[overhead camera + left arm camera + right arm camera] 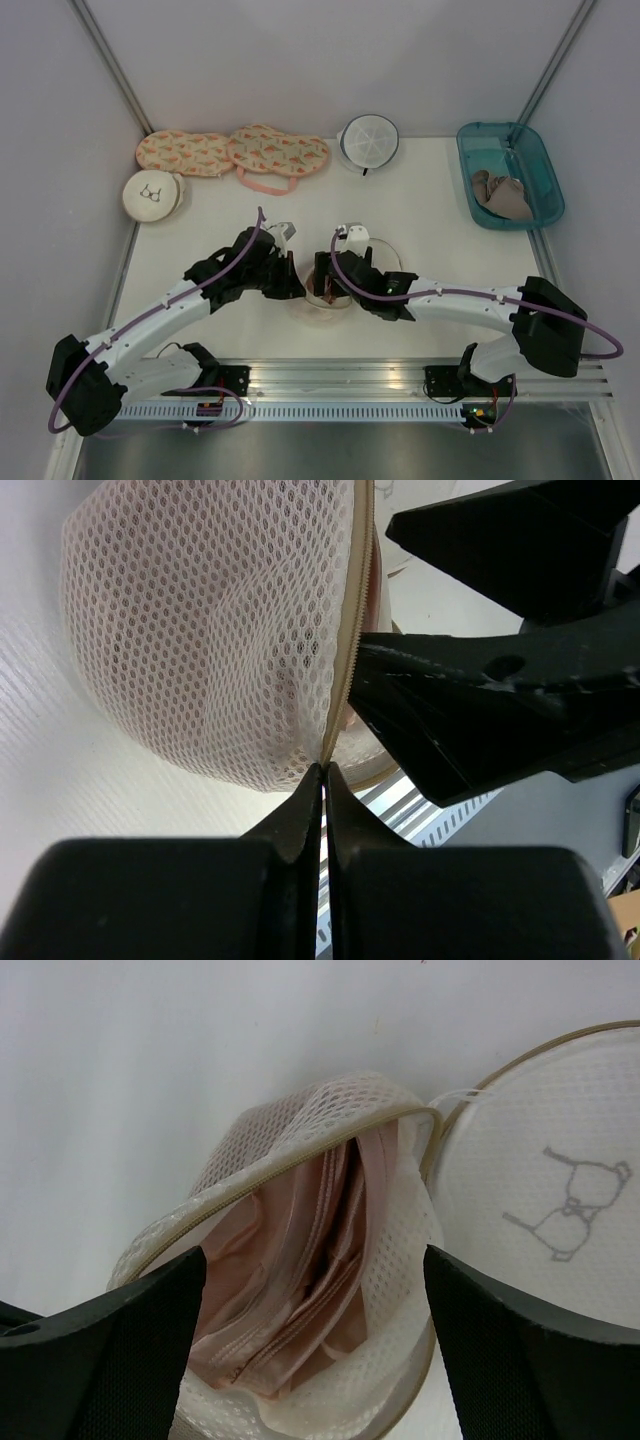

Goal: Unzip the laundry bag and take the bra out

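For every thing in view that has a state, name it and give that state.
Laundry bag: unzipped, gaping
Pink bra: bunched inside the bag
Left pincer: shut on the bag's zip rim
Right pincer: open, astride the bag's mouth
Bin: lidless, holds a tan bra

This is a robotics lab work cell: a white tabletop [430, 215] boxed in by plain pale panels [300, 60] on metal posts [108, 60], with a left arm [160, 310] and a right arm [470, 297] bolted to an aluminium rail [340, 378] along its near edge.

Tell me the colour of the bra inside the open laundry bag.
The bra is pale pink, clearest in the right wrist view.
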You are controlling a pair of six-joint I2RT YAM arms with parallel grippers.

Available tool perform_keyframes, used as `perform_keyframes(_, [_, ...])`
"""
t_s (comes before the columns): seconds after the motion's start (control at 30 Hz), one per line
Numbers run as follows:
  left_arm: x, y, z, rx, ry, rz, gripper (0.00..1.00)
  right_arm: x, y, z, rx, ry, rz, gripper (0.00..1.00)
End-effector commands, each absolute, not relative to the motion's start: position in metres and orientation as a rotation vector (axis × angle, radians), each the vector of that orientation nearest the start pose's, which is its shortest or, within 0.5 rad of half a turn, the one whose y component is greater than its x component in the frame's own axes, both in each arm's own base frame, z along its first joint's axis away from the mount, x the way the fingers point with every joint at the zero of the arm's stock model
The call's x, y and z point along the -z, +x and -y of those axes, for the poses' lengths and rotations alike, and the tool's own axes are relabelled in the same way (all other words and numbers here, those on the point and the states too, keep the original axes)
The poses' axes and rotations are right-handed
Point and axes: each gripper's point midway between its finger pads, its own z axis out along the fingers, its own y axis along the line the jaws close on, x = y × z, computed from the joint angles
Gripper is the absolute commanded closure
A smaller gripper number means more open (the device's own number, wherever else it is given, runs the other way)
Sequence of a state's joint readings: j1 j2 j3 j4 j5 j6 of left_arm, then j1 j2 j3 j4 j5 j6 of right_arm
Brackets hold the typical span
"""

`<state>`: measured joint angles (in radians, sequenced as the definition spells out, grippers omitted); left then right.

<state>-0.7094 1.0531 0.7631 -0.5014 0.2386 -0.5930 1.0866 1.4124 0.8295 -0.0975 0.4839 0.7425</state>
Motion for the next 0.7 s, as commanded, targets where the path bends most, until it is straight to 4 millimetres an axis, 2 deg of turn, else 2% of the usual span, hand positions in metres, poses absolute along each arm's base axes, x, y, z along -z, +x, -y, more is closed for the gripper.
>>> perform_keyframes(0.0, [-0.142, 0.175, 0.233, 0.875, 0.262, -2.471, 0.98, -0.124, 0.235, -0.339, -0.593, -0.133, -2.180, 0.08])
perform_keyframes(0.1, [-0.143, 0.175, 0.232, 0.876, 0.259, -2.463, 0.98, -0.115, 0.235, -0.340, -0.555, -0.145, -2.214, 0.15])
perform_keyframes(0.2, [-0.143, 0.176, 0.232, 0.876, 0.251, -2.459, 0.98, -0.111, 0.234, -0.342, -0.553, -0.155, -2.228, 0.34])
perform_keyframes(0.23, [-0.143, 0.176, 0.233, 0.877, 0.249, -2.458, 0.98, -0.111, 0.233, -0.342, -0.558, -0.157, -2.231, 0.49])
perform_keyframes(0.3, [-0.141, 0.176, 0.233, 0.876, 0.244, -2.460, 0.98, -0.114, 0.232, -0.344, -0.575, -0.162, -2.225, 0.70])
perform_keyframes(0.33, [-0.140, 0.176, 0.232, 0.873, 0.243, -2.463, 0.98, -0.115, 0.231, -0.345, -0.582, -0.169, -2.227, 0.90])
perform_keyframes(0.37, [-0.138, 0.176, 0.232, 0.868, 0.240, -2.469, 0.98, -0.119, 0.230, -0.344, -0.590, -0.172, -2.226, 0.98])
perform_keyframes(0.43, [-0.136, 0.176, 0.232, 0.869, 0.234, -2.472, 0.98, -0.128, 0.227, -0.345, -0.618, -0.186, -2.218, 1.00])
perform_keyframes(0.5, [-0.134, 0.176, 0.231, 0.863, 0.230, -2.476, 0.98, -0.146, 0.224, -0.344, -0.651, -0.198, -2.188, 1.00])
perform_keyframes(0.53, [-0.133, 0.177, 0.231, 0.860, 0.226, -2.476, 0.98, -0.163, 0.220, -0.343, -0.681, -0.206, -2.160, 1.00])
perform_keyframes(0.63, [-0.133, 0.178, 0.231, 0.855, 0.221, -2.474, 0.98, -0.189, 0.212, -0.340, -0.715, -0.247, -2.106, 1.00])
perform_keyframes(0.67, [-0.132, 0.179, 0.231, 0.852, 0.218, -2.477, 0.98, -0.207, 0.208, -0.336, -0.745, -0.245, -2.072, 1.00])
